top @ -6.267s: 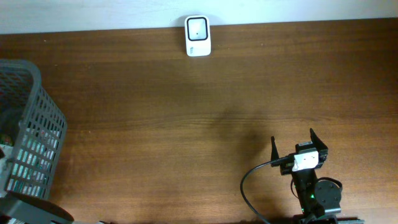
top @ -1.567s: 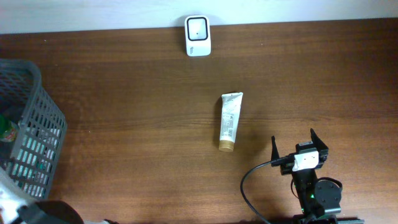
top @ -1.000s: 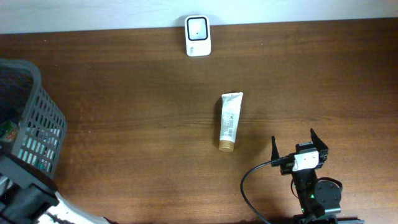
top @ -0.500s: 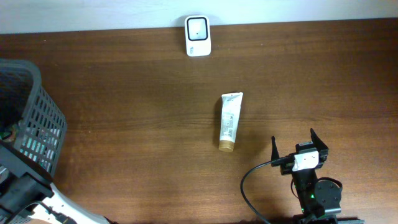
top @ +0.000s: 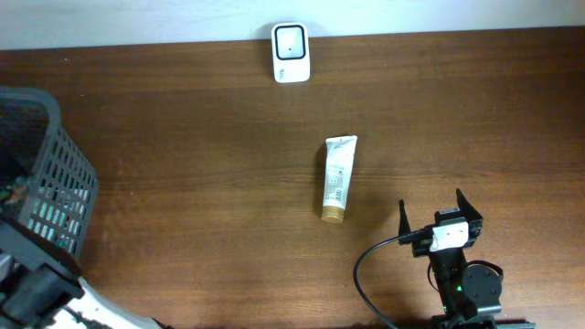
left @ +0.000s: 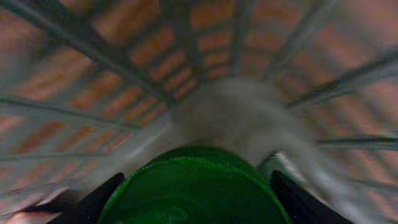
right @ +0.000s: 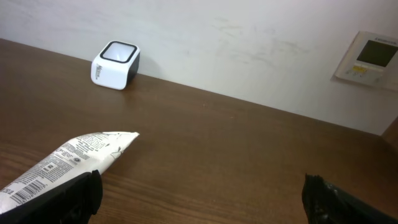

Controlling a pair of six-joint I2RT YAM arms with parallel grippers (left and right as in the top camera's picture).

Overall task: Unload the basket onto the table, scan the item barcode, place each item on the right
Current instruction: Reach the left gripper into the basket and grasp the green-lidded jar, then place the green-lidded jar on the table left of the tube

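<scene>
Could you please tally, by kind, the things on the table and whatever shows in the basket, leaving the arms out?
Barcode scanner: 1
Tube: 1
Basket: 1
Green item inside the basket: 1 (more may be hidden there)
Total: 4

The desk (top: 183,137) is dark brown with streaky grain. The tube (top: 338,174) is white with black print and a tan cap (top: 333,215); the basket (top: 55,183) is a grey lattice.

A dark wooden tabletop (top: 183,137) fills the frame. Behind it stands a white wall (right: 249,37), a small panel (right: 372,59) at upper right.
</scene>
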